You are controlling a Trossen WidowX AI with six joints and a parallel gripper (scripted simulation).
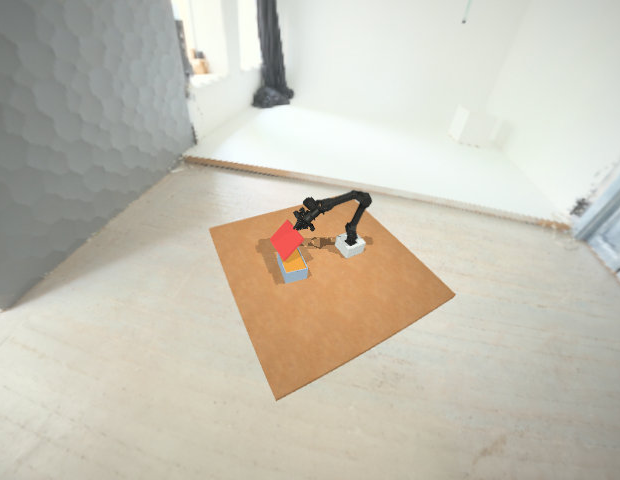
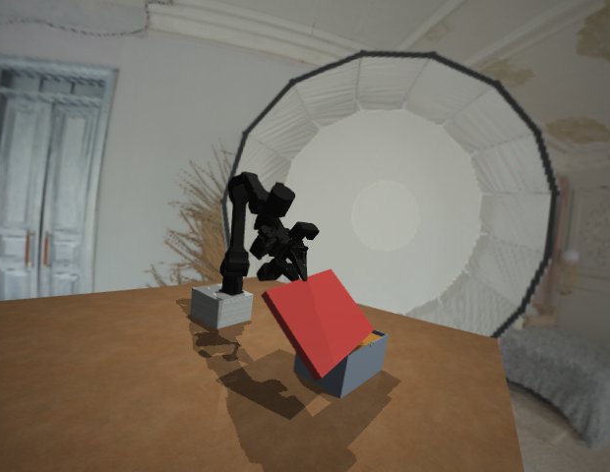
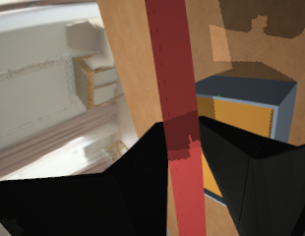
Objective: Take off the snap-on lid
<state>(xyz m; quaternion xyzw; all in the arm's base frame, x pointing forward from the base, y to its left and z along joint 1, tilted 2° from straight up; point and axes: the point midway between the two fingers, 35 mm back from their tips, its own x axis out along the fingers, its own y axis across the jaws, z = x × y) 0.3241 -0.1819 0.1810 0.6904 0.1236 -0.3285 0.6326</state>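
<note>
red lid tilted steeply at frame centre, lower corner down over the box's near side, possibly touching it | gripper pinching the lid's upper edge, fingers either side | grey-blue storage box open, orange inside, on brown table | grey arm base left of box

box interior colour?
Orange inside the grey-blue box; clearest in the wrist view.

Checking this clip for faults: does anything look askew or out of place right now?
The red lid hangs steeply tilted, pinched at its upper edge by the gripper, its lower edge down over one side of the grey box. The box's orange inside is exposed. Nothing looks spilled or damaged.
</note>
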